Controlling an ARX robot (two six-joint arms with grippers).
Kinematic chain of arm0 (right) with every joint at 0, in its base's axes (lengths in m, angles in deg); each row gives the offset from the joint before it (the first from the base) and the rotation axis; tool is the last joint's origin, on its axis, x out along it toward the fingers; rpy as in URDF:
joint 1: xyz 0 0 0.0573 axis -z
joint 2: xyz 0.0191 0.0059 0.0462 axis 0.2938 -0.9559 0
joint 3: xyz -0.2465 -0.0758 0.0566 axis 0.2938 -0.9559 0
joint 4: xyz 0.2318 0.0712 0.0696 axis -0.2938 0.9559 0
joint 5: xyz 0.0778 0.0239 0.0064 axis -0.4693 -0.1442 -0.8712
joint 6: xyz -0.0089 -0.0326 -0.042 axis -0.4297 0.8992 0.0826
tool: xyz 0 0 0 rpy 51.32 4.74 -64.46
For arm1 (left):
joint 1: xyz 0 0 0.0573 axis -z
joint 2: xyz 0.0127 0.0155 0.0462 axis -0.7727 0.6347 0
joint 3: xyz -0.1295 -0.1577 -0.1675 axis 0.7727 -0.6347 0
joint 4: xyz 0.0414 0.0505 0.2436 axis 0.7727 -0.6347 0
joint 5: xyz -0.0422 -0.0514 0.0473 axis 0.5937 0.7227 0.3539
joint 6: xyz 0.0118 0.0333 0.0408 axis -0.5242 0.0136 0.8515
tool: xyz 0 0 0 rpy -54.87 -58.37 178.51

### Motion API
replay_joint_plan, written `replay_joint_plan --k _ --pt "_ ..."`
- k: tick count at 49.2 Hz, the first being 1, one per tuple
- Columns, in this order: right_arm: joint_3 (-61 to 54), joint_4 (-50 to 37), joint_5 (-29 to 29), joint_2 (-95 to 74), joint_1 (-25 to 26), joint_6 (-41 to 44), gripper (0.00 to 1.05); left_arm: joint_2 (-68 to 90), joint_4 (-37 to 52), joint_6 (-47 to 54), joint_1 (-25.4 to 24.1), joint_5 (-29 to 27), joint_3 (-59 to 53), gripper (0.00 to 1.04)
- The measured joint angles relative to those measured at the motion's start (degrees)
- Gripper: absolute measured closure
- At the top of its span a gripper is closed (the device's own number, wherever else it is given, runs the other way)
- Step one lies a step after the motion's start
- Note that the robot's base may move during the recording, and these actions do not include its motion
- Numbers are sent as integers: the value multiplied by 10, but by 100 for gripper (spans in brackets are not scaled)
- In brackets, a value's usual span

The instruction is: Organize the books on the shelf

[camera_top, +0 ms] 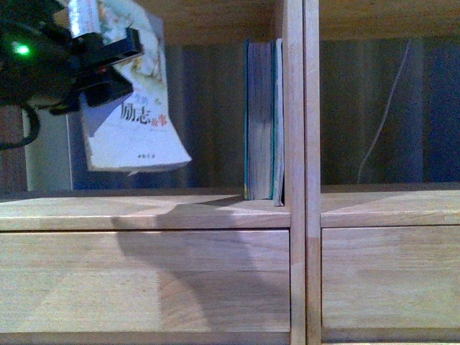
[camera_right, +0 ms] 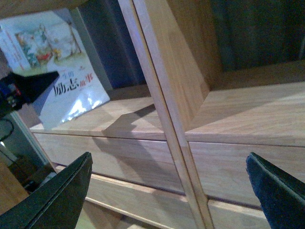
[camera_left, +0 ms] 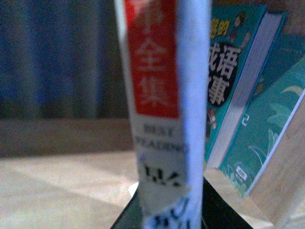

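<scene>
Evidently the left gripper [camera_top: 113, 68] pinches the paperback [camera_top: 136, 122] tilted above the shelf [camera_top: 144, 213], left of the teal books [camera_top: 262, 118] against the divider [camera_top: 295, 108], free to join them; the right gripper [camera_right: 167, 162] hangs spread, empty.

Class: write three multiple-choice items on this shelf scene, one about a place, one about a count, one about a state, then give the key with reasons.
1. Where do the teal books stand?
A. against the upright divider
B. flat on the board
C. inside a drawer

2. How many teal books are there?
A. one
B. two
C. four

3. What state is the paperback in?
A. standing on the board
B. held tilted in the air by the left gripper
C. lying on the floor

Key: 1 A, the front view shows them upright against the divider. 2 B, the left wrist view shows two teal covers. 3 B, its lower edge hangs above the board, clamped at a slant.
</scene>
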Motion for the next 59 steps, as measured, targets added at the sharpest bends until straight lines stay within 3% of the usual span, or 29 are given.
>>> replay_joint_plan --k 20,45,59 --pt "0 2 -2 3 2 36 7 184 36 213 75 -107 212 98" --pt "0 2 -2 3 2 37 7 314 72 261 100 -166 275 98" --pt "0 2 -2 3 2 37 7 311 69 254 100 -158 281 53"
